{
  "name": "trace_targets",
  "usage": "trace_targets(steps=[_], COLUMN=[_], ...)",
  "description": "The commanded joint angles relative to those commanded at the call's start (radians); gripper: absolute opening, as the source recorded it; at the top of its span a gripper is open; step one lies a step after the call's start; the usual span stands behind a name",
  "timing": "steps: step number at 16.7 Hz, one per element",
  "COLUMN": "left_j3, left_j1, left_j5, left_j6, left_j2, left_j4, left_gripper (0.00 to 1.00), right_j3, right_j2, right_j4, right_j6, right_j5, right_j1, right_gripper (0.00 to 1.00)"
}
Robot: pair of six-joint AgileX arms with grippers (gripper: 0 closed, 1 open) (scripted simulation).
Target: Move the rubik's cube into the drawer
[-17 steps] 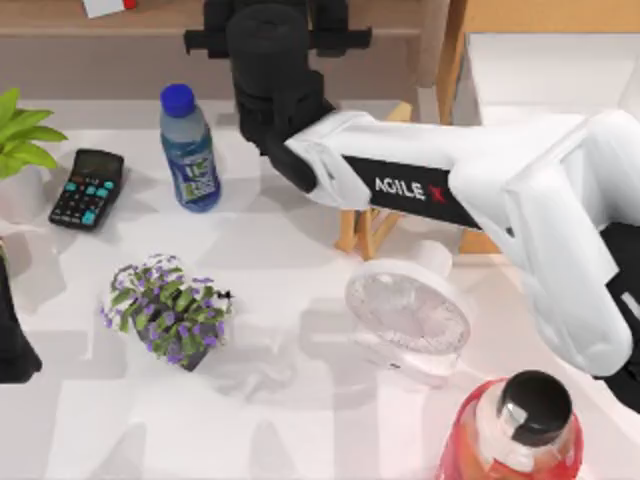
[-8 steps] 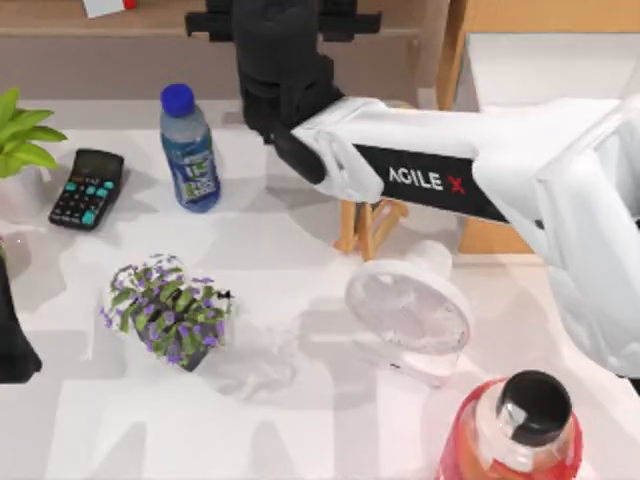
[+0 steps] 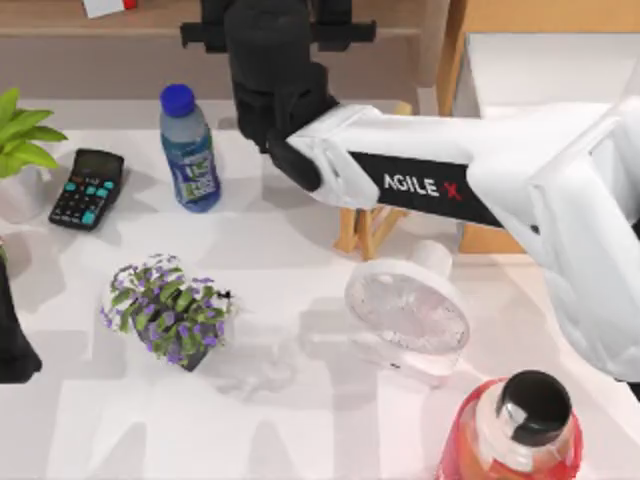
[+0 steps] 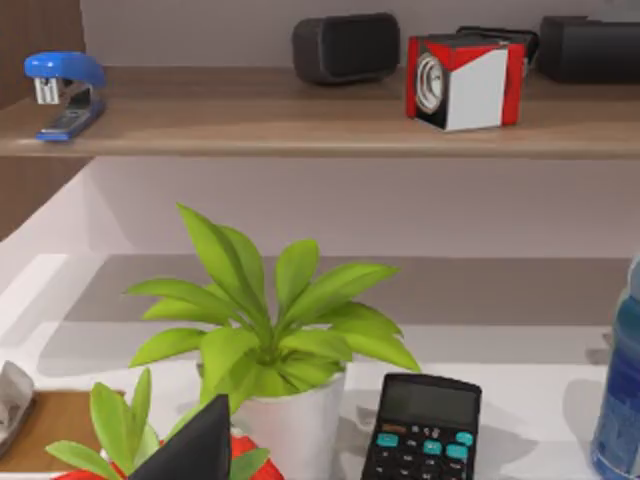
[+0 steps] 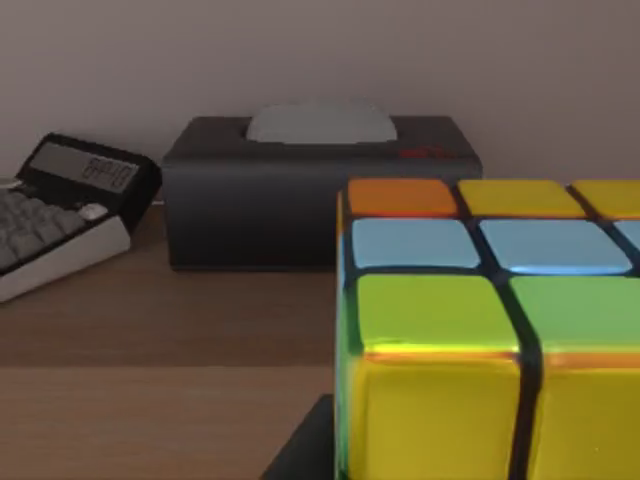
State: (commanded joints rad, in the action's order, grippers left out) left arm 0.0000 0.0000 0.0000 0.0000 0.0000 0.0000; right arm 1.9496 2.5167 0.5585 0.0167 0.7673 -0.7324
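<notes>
The rubik's cube (image 5: 480, 330), with yellow, green, blue and orange squares and dark grid lines, looms very close in the right wrist view, resting on brown wood. In the top view it is hidden under my right gripper (image 3: 275, 35), which is over the long brown shelf (image 3: 120, 25) at the back, on an arm stretched in from the right. The drawer (image 3: 452, 60), a light-wood box with a white inside, stands open at the back right. My left arm (image 3: 10, 340) is parked at the table's left edge.
On the table are a blue-capped bottle (image 3: 190, 150), a calculator (image 3: 88, 188), a purple flower pot (image 3: 168, 310), a white fan (image 3: 408, 310), a wooden stand (image 3: 370, 230) and a red bottle (image 3: 520, 430). A dark tissue box (image 5: 320, 190) sits behind the cube.
My right arm pushed a little farther toward the shelf at the back, then eased slightly back. Nothing else on the table has moved.
</notes>
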Motion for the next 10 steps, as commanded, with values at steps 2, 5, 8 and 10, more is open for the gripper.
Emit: trace_targets(steps=[2, 5, 8, 10], left_j3=[0.0, 0.0, 0.0, 0.0], left_j1=[0.0, 0.0, 0.0, 0.0], left_j5=[0.0, 0.0, 0.0, 0.0], left_j6=[0.0, 0.0, 0.0, 0.0], left_j2=[0.0, 0.0, 0.0, 0.0], left_j4=[0.0, 0.0, 0.0, 0.0], left_gripper=[1.0, 1.0, 1.0, 1.0], right_j3=[0.001, 0.004, 0.009, 0.016], right_j2=[-0.019, -0.072, -0.144, -0.197], right_j4=[-0.044, -0.181, -0.38, -0.537], right_j6=[0.003, 0.012, 0.024, 0.034], right_j5=[-0.019, -0.078, -0.161, -0.225], right_j1=[0.0, 0.001, 0.004, 0.012], right_gripper=[0.0, 0.0, 0.0, 0.0])
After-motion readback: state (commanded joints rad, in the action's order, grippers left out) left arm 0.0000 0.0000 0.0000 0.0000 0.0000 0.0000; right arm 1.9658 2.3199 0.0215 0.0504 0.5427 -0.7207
